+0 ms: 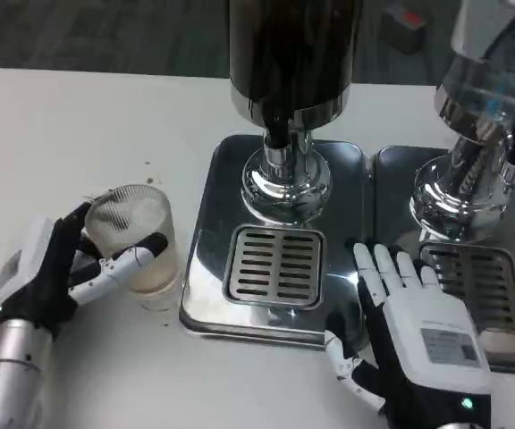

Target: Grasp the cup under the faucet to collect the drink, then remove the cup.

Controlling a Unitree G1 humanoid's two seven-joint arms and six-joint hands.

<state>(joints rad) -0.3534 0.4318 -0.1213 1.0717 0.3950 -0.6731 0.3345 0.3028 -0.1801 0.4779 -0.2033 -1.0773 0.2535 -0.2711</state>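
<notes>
A clear plastic cup (139, 239) with a pale drink in its bottom stands on the white table, left of the dispenser's steel base (206, 259). My left hand (56, 268) grips the cup from its left side, fingers wrapped around its wall. The dark drink tank with its faucet (278, 134) rises above the slotted drip grate (275, 265), which has nothing on it. My right hand (409, 335) lies flat and open, fingers stretched forward, on the base's front right part between the two grates.
A second dispenser (481, 98) with its own drip grate (477, 281) stands at the right edge. Bare white table (79, 125) stretches left and behind the cup. A dark floor lies beyond the table's far edge.
</notes>
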